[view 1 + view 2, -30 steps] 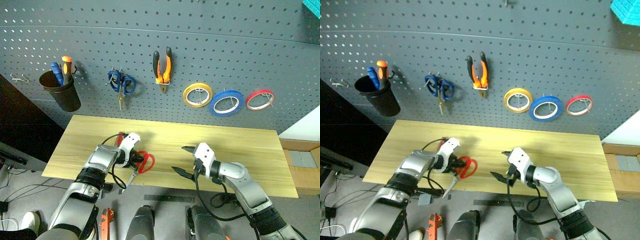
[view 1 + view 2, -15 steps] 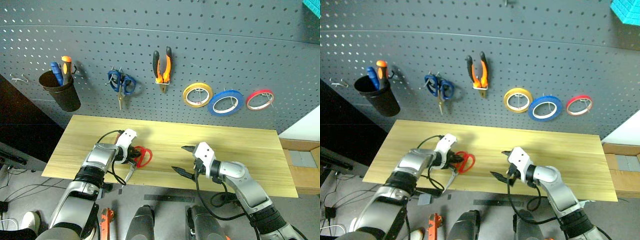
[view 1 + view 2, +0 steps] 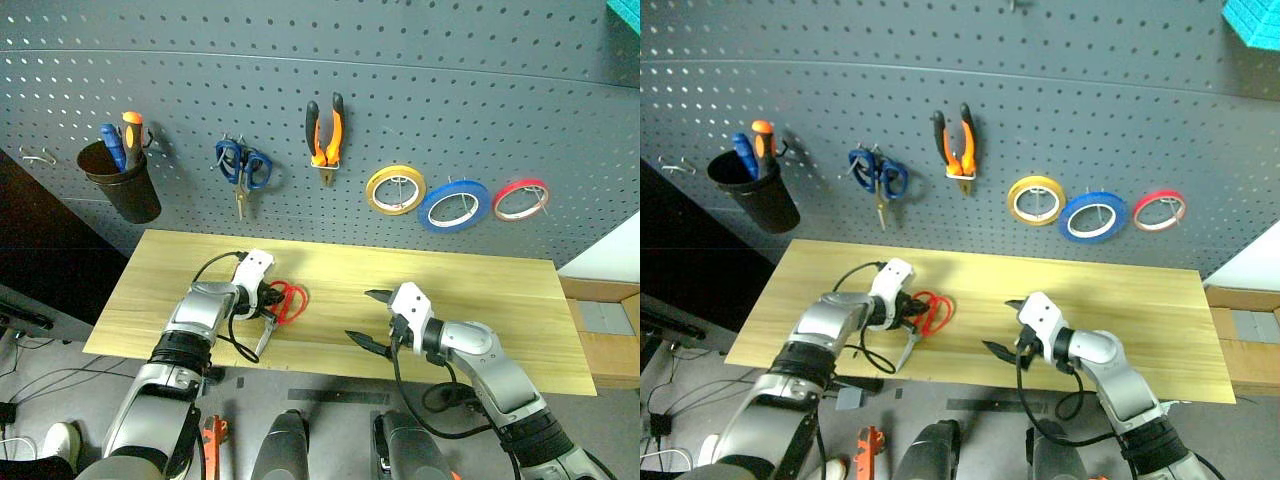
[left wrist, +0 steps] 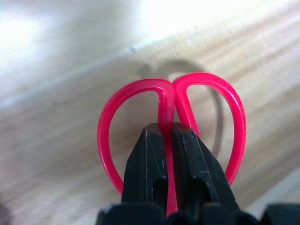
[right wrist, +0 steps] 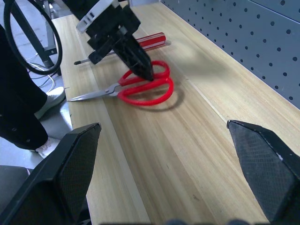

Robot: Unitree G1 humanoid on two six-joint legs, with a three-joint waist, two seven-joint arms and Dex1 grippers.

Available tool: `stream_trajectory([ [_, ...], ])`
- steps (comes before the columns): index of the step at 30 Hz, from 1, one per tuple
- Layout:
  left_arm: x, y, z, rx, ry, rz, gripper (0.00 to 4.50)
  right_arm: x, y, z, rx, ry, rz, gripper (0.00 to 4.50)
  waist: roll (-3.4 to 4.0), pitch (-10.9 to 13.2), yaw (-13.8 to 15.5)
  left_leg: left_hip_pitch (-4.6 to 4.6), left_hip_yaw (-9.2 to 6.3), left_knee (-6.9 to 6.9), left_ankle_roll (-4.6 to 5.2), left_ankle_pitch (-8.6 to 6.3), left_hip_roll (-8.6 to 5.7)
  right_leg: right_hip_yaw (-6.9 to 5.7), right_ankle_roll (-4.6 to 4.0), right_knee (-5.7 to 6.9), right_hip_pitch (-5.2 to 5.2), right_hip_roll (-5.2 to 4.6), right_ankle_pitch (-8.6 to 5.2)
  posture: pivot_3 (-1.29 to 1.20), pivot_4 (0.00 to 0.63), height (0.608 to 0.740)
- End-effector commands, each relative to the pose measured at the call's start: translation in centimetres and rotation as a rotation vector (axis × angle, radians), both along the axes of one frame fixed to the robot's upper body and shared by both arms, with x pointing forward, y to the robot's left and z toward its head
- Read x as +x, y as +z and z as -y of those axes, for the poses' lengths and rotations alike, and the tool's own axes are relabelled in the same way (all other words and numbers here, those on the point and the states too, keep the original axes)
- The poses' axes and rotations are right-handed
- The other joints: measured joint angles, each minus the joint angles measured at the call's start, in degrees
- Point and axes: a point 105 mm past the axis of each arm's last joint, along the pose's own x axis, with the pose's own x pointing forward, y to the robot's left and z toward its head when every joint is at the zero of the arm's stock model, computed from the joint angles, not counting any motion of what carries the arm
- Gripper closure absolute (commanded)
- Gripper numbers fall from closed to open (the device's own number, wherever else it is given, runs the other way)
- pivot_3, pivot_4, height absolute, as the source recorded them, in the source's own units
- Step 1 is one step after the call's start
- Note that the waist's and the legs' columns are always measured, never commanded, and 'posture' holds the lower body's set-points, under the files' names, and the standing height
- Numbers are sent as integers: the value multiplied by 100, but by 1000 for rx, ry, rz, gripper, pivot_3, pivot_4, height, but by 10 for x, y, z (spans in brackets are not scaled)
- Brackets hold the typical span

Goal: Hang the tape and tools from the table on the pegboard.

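Note:
My left gripper (image 3: 272, 298) is shut on the red-handled scissors (image 3: 291, 301), pinching where the two handle loops (image 4: 206, 101) meet. The blades (image 3: 265, 339) point down toward the table's front edge, close above the wood. A red-handled screwdriver (image 5: 146, 42) lies on the table just behind that gripper (image 5: 137, 57). My right gripper (image 3: 360, 316) hovers open over the table's middle, nothing between its fingers. On the pegboard (image 3: 480, 90) hang the orange-and-black pliers (image 3: 324, 135) and the blue tape (image 3: 453, 206).
The wooden table (image 3: 490, 290) runs below the pegboard. Also hanging there: a yellow roll (image 3: 395, 190), a red roll (image 3: 520, 200), blue scissors (image 3: 243, 168) and a black cup (image 3: 123, 186) with screwdrivers. A bare hook (image 3: 38, 157) sits at far left.
My left gripper has moved toward the pegboard, carrying the red scissors away from the table's front edge. The right arm has kept still.

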Motion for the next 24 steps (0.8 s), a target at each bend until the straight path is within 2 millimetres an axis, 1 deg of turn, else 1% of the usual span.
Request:
stream_trajectory([
  [1,-10,31,-3,13,-6,126,4488,-8,30,2,73,20,48,0,0,0,4,-1,0,0,-1,0,0,1,0,0,-1,-2,0,127,212,740],
  [3,-18,40,-4,26,-1,168,4488,-12,39,4,92,26,60,0,1,-1,-5,-2,0,-2,-3,-1,1,3,1,-2,-2,-5,-1,135,201,740],
  [6,-31,59,-1,21,31,266,4488,-18,54,6,136,15,77,0,0,-4,26,-2,-4,-3,-5,0,3,0,0,-1,-2,-6,-1,156,174,740],
  [10,-45,79,5,39,82,397,4488,-24,70,-3,198,7,96,0,-2,-21,89,-2,-9,0,-7,1,2,-5,-1,1,0,-9,-2,170,159,740],
  [13,-55,105,18,-24,118,542,4488,-25,77,-11,229,1,102,0,-11,-50,153,-1,-8,1,-12,4,-1,-4,-1,2,1,-10,-2,184,144,740],
  [17,-64,133,23,-88,199,697,4488,-21,86,-13,257,-12,119,0,-44,-89,194,-1,-10,2,-16,6,-2,-8,-1,2,2,-10,-1,195,127,740],
  [21,-67,156,17,-65,261,830,4488,-14,100,-13,295,-23,153,0,-47,-159,237,3,-8,2,-25,11,-3,-8,-2,2,4,-10,-1,214,107,740],
  [24,-67,166,14,-46,282,886,4488,-10,106,-13,314,-27,167,0,-50,-231,287,4,-8,1,-30,14,-3,-9,-2,3,4,-8,-1,224,94,740],
])
